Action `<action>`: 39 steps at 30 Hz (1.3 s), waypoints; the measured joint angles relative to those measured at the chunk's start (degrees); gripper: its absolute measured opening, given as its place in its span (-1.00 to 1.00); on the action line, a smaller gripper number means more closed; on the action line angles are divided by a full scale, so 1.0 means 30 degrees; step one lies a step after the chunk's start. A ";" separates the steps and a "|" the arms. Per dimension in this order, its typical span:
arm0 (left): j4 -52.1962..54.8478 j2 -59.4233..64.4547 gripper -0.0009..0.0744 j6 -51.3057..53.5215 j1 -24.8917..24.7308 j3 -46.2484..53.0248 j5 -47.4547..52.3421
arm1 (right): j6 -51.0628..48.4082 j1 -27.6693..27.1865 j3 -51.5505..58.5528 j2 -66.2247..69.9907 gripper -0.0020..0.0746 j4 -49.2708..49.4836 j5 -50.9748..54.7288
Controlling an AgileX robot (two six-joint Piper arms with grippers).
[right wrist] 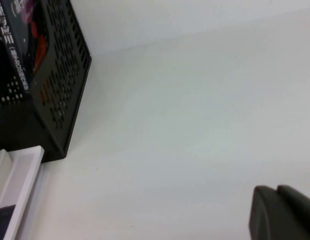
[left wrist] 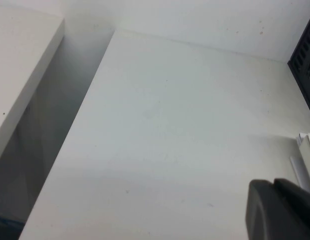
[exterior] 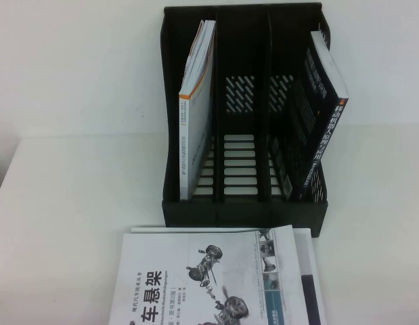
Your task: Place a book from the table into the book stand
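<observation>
A black three-slot book stand (exterior: 243, 211) stands at the back of the white table. Its left slot holds a white and orange book (exterior: 195, 108). Its right slot holds a dark book (exterior: 325, 115) that leans. The middle slot is empty. A white book with a car-suspension picture (exterior: 209, 281) lies flat in front of the stand, on top of another white book (exterior: 309, 271). Neither gripper shows in the high view. My left gripper (left wrist: 275, 186) is shut and empty over bare table left of the books. My right gripper (right wrist: 277, 192) is shut and empty right of the stand (right wrist: 59, 85).
The table's left edge and a gap to a neighbouring surface (left wrist: 54, 115) show in the left wrist view. The wall rises right behind the stand. Bare table lies on both sides of the stand and the flat books.
</observation>
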 joint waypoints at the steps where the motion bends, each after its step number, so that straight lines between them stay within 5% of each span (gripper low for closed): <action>1: 0.0000 0.0000 -0.99 0.0000 0.0000 0.0000 0.0000 | 0.0000 0.0000 0.0000 0.0000 -0.96 0.0000 0.0000; 26: 0.0000 0.0000 -0.99 0.0000 0.0000 0.0077 -0.0956 | 0.0000 0.0000 0.0132 0.0000 -0.96 0.0000 -0.0991; 39: 0.0000 0.0000 -0.99 0.0000 0.0000 0.0101 -0.9114 | 0.0000 0.0000 0.0132 0.0000 -0.96 0.0000 -0.6918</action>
